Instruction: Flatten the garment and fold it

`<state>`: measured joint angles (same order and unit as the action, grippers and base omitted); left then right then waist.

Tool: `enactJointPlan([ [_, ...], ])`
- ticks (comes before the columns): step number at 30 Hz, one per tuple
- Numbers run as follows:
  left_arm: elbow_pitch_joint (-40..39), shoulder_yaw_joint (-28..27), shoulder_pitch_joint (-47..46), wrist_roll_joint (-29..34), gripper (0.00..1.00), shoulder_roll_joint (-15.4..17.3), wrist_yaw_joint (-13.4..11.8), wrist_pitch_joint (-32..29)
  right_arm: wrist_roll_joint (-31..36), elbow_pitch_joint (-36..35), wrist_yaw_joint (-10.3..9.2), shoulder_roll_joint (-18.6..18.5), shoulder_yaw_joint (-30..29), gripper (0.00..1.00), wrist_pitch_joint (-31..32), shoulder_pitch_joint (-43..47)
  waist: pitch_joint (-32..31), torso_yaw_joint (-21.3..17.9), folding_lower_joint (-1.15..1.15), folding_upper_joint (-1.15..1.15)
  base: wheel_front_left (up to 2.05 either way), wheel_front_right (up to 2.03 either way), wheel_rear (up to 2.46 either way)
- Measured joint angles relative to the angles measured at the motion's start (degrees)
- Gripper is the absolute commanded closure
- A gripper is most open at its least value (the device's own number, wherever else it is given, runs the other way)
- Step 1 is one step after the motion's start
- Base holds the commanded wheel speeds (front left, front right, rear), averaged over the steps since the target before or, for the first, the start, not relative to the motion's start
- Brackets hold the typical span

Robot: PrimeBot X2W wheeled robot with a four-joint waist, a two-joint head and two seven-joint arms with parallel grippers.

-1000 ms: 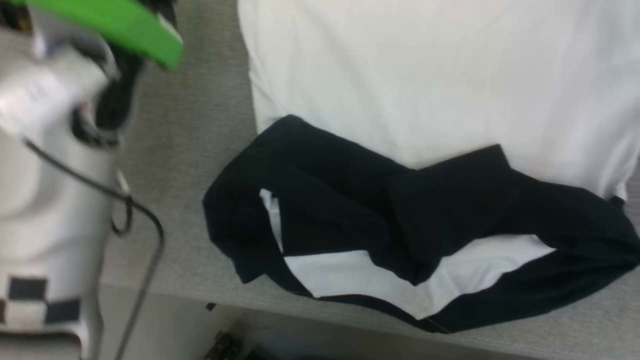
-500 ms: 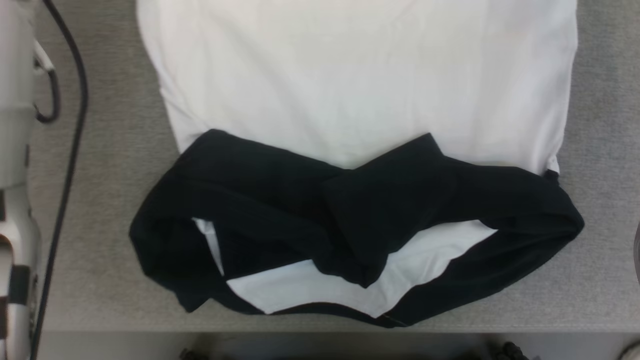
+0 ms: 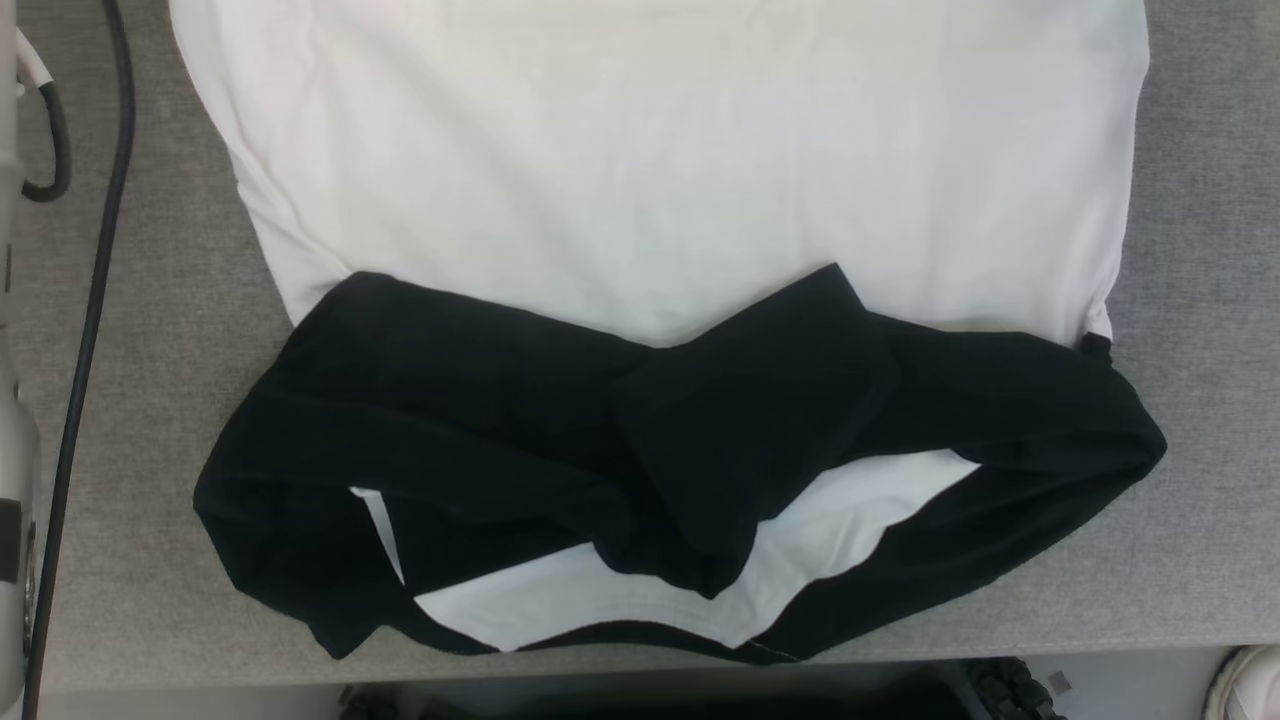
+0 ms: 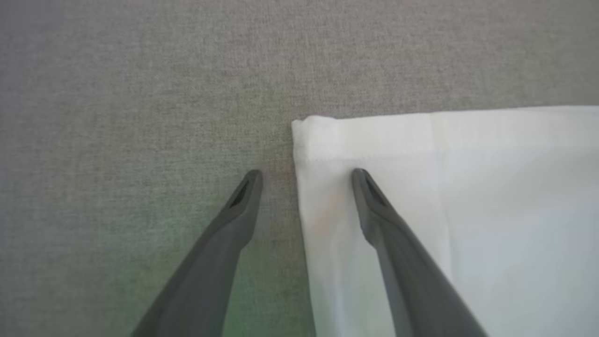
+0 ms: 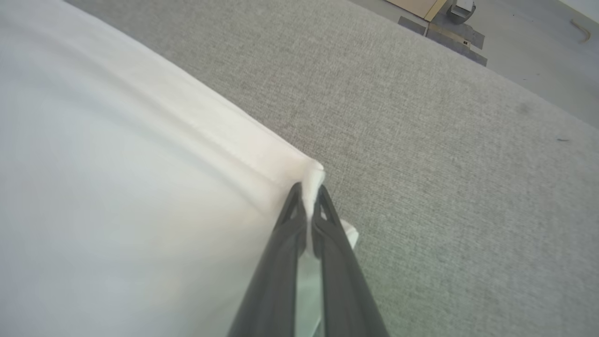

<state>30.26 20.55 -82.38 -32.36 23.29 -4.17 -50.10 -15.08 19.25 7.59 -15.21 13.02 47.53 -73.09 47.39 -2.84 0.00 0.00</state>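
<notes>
The garment [image 3: 660, 180] lies on the grey table [image 3: 180, 300], its white body spread flat toward the far side. Its black sleeves [image 3: 480, 420] are crumpled in a heap across the near end, with white cloth showing under them. In the left wrist view my left gripper [image 4: 306, 177] is open just above a white hemmed corner of the garment [image 4: 491, 187]. One finger is over the cloth and the other over bare table. In the right wrist view my right gripper [image 5: 309, 192] is shut on another white corner of the garment [image 5: 117, 187], lifting it into a small peak.
A black cable [image 3: 90, 300] and a pale part of my left arm [image 3: 10, 450] run down the head view's left edge. The table's near edge [image 3: 900, 645] lies just below the black sleeves. Beyond the table's far edge is floor with flat boards [image 5: 444, 28].
The head camera has swung, so the whole picture has shifted and the green-tipped arm part has left it. The garment lies as before.
</notes>
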Motion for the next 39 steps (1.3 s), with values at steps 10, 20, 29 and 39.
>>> enactJointPlan([
  [10, -3.1, -2.4, 3.5, -3.3, 1.00, -1.0, 2.3, 7.6, -0.1, 0.7, 0.00, -0.8, -0.6, 1.00, -0.7, 0.0, -1.1, 1.0, 0.00, 0.00, 0.00, 0.00, 0.00],
  [20, -3.0, -6.5, 6.3, -8.9, 1.00, -2.8, 6.0, 16.0, -0.1, 3.2, 0.01, -0.9, -3.1, 1.00, -4.6, 2.4, -6.2, 2.2, 0.00, 0.00, 0.00, 0.00, 0.00],
  [29, -5.9, -9.0, 19.5, -14.8, 1.00, -2.8, 9.9, 21.5, -4.2, 3.0, 0.00, -2.1, -4.4, 1.00, -8.7, 11.4, -15.0, 3.3, 0.00, 0.00, 0.00, 0.00, 0.00],
  [39, -17.5, -10.6, 42.4, -19.9, 1.00, -1.8, 10.6, 23.8, -11.2, -5.0, 0.00, -3.0, -5.5, 1.00, -9.0, 30.8, -27.5, 4.4, -0.01, 0.00, 0.00, 0.00, 0.00],
])
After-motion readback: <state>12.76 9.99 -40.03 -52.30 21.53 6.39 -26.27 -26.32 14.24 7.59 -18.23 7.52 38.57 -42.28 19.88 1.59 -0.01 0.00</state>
